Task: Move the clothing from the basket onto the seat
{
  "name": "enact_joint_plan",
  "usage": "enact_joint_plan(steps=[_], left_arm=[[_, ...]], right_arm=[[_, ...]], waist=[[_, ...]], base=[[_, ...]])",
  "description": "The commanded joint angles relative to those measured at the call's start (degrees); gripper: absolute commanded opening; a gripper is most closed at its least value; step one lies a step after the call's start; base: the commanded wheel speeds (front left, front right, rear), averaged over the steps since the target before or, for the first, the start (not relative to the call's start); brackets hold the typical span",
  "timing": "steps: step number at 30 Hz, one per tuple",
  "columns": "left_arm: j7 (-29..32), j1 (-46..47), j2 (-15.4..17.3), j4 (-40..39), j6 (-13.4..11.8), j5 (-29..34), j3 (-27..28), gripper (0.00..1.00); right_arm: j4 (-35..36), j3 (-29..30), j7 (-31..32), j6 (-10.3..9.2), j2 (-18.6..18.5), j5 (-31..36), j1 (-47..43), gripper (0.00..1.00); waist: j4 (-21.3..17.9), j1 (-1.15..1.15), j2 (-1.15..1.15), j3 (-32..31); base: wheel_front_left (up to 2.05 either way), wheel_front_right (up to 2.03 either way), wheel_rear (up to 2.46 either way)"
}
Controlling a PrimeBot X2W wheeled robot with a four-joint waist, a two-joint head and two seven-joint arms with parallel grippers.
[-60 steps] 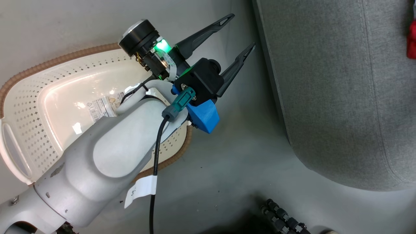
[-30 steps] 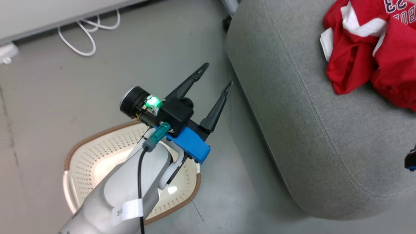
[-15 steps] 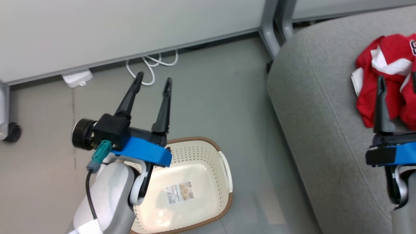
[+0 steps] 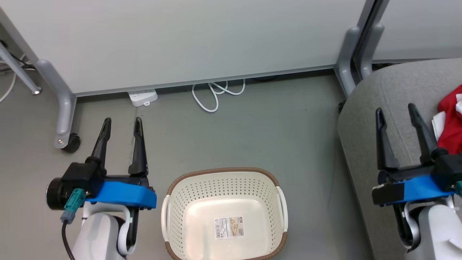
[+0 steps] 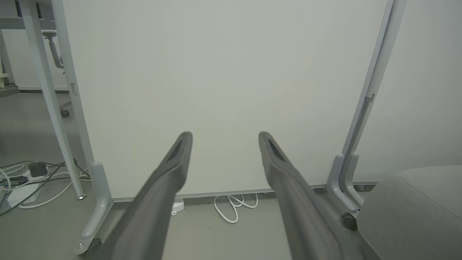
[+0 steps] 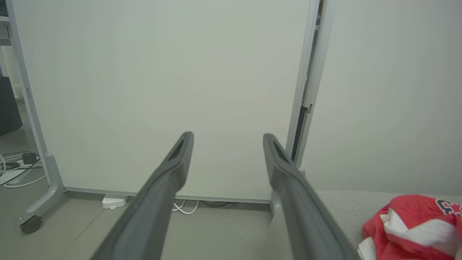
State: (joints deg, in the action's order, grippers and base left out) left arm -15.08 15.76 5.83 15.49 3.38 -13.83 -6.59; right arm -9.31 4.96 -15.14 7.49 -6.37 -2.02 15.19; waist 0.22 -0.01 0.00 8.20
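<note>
The cream basket [image 4: 223, 187] with its brown rim stands on the floor at the bottom centre, holding nothing but a paper label [image 4: 229, 227]. Red and white clothing [image 4: 451, 124] lies bunched on the grey seat [image 4: 364, 108] at the right edge; in the right wrist view the clothing [image 6: 415, 227] sits low right on the seat [image 6: 335, 202]. My left gripper [image 4: 122, 122] hovers open left of the basket, with nothing between its fingers, and its fingers [image 5: 173, 169] point at the panel. Over the seat's left part my right gripper [image 4: 395, 110] is open, nothing in it, just left of the clothing.
A pale partition panel [image 4: 180, 39] on wheeled grey feet [image 4: 66, 104] stands behind. A white cable [image 4: 216, 94] and a power strip [image 4: 143, 97] lie at its base. A second panel post [image 4: 352, 57] rises by the seat's corner. Grey floor surrounds the basket.
The camera has swung up and squared to the panel, so the whole picture shifted. Both arms have drawn back to rest at the lower corners, the left fingers still apart and the right ones now opened.
</note>
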Motion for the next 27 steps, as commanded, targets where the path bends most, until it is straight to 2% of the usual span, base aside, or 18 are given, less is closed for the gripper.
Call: enact_joint_plan(steps=[1,10,16,27], left_arm=[[-0.1,-1.3,-0.5,0.2,0.7,0.7,1.4,1.00],[-0.1,-4.1,-2.2,0.7,2.7,3.3,4.7,1.00],[-0.1,-5.1,-2.8,2.1,3.8,4.1,4.3,1.00],[-0.1,-7.3,-3.0,2.9,4.2,3.1,3.5,1.00]], right_arm=[[-0.6,-0.2,0.0,0.01,0.5,-0.4,-1.5,1.00],[-4.4,-0.8,0.0,0.01,1.7,-1.4,-4.3,1.00],[-6.5,-0.5,0.0,0.01,2.5,-2.1,-6.3,1.00],[-8.1,-0.1,0.0,0.01,3.3,-2.2,-8.9,1.00]], waist=[[1.0,0.01,0.00,-0.8],[2.2,0.01,0.00,-1.6],[2.7,0.01,0.00,-2.7],[2.6,0.01,0.00,-4.8]], base=[[0.00,0.00,0.00],[0.00,0.00,0.00],[0.00,0.00,0.00],[0.00,0.00,0.00]])
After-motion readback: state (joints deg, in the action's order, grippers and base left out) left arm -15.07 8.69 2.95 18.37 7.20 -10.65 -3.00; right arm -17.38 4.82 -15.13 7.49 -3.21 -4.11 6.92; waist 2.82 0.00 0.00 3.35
